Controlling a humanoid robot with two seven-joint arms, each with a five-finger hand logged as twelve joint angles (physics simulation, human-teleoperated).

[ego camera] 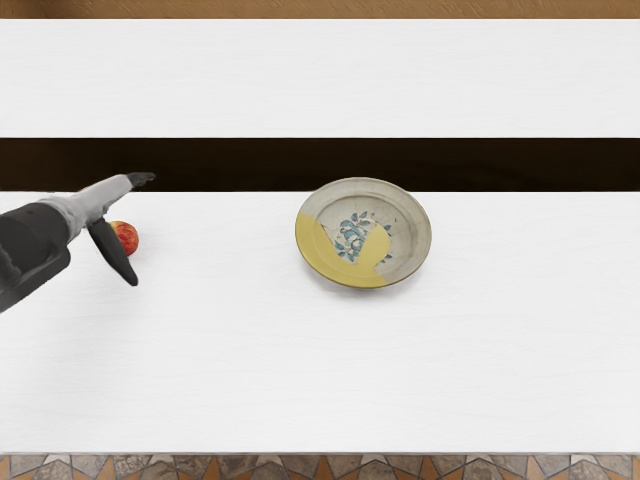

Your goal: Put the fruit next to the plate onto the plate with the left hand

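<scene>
Hovering at the fruit (126,238), left hand (106,214) is seen splayed open, nothing gripped; contact can't be told. Fruit is sat on desk (300,360) at plate's (420,226) 9 o'clock, well apart.

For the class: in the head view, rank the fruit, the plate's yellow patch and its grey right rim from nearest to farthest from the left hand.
1. fruit, beside the left hand.
2. yellow patch, plate's left side.
3. grey right rim, farthest right.
</scene>
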